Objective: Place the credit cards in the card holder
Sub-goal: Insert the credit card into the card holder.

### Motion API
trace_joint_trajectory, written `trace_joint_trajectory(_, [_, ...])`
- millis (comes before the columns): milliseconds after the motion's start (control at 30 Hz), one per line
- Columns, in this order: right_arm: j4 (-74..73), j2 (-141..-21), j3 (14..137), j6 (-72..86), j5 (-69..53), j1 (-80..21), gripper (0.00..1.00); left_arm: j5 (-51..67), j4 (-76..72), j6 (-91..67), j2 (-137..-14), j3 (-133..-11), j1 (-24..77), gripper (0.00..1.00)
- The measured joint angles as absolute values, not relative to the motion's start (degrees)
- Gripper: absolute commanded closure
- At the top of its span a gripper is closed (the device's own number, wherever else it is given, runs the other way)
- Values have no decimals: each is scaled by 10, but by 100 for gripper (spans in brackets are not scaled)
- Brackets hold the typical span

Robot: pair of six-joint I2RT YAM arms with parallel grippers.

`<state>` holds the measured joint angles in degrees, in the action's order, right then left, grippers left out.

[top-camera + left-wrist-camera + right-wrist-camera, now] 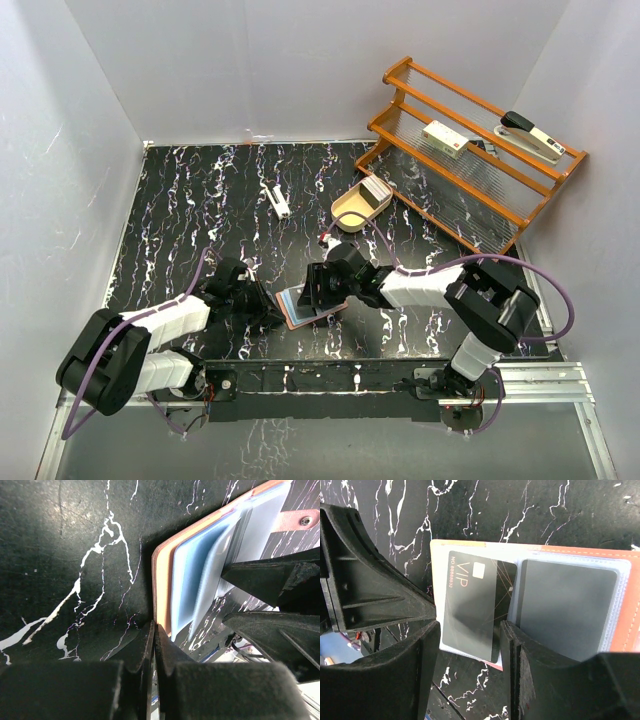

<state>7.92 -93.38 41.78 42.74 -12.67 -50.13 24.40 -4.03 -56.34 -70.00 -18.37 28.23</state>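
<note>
The card holder (300, 308) lies open on the black table, salmon cover down and pale blue sleeves up. It also shows in the left wrist view (161, 580) and the right wrist view (630, 625). A dark credit card marked VIP (470, 600) lies slightly askew on its left half. A grey card (565, 605) sits inside the right sleeve. My right gripper (470, 630) (322, 293) is open, its jaws straddling the VIP card's near end. My left gripper (154, 627) (268, 308) is shut, its tips touching the holder's edge. More credit cards (375, 188) stand in the tray.
A tan wooden tray (352, 212) sits behind the holder. An orange wooden rack (470, 190) at the back right carries a white box with a red mark (445, 138) and a stapler (533, 136). A small white object (278, 202) lies mid-table. White walls enclose the table.
</note>
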Motion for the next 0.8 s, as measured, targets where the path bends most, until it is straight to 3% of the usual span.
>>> trace_joint_trajectory(533, [29,-922,441,393,-100,-507,41,244,-39,-557,-700,-184,282,100])
trace_joint_trajectory(800, [43,-943,449,393,-108,-508,43,244,-38,-557,-699,-184,282,100])
